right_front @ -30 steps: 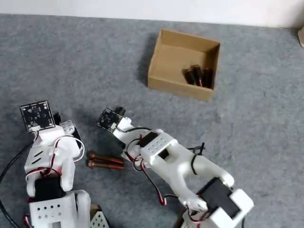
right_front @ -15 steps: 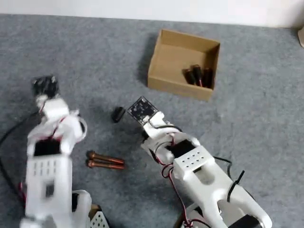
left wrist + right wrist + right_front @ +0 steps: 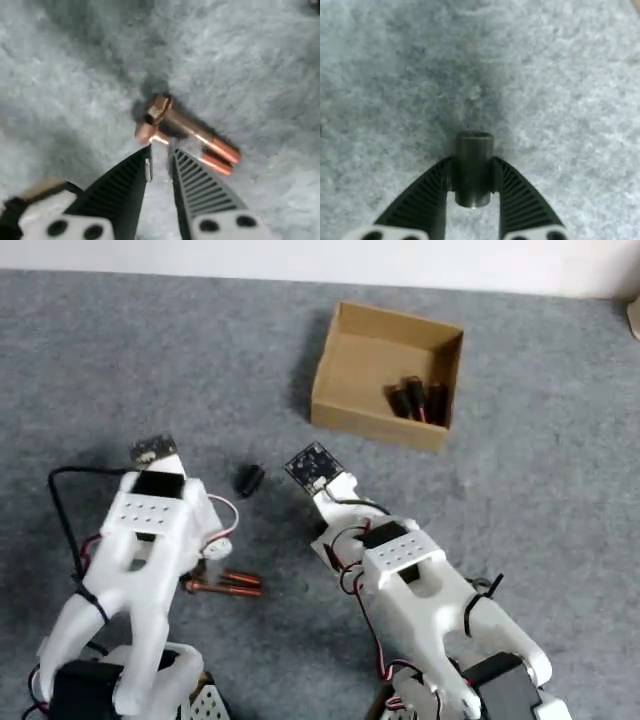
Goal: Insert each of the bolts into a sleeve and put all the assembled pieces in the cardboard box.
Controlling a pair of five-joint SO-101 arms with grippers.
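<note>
Grey felt (image 3: 120, 360) bears two copper bolts (image 3: 185, 131) touching side by side just beyond the left gripper (image 3: 160, 150), whose narrowly parted jaws should probably widen to straddle one shank alone, while the right gripper (image 3: 472, 167), clamped on a black sleeve (image 3: 474, 150), should hold its bore level.

Two bolts (image 3: 235, 587) are laid near the worktop's (image 3: 540, 510) front edge, a sleeve (image 3: 250, 480) beyond them — dark pieces (image 3: 418, 400) are held in the cardboard box (image 3: 372, 422).
</note>
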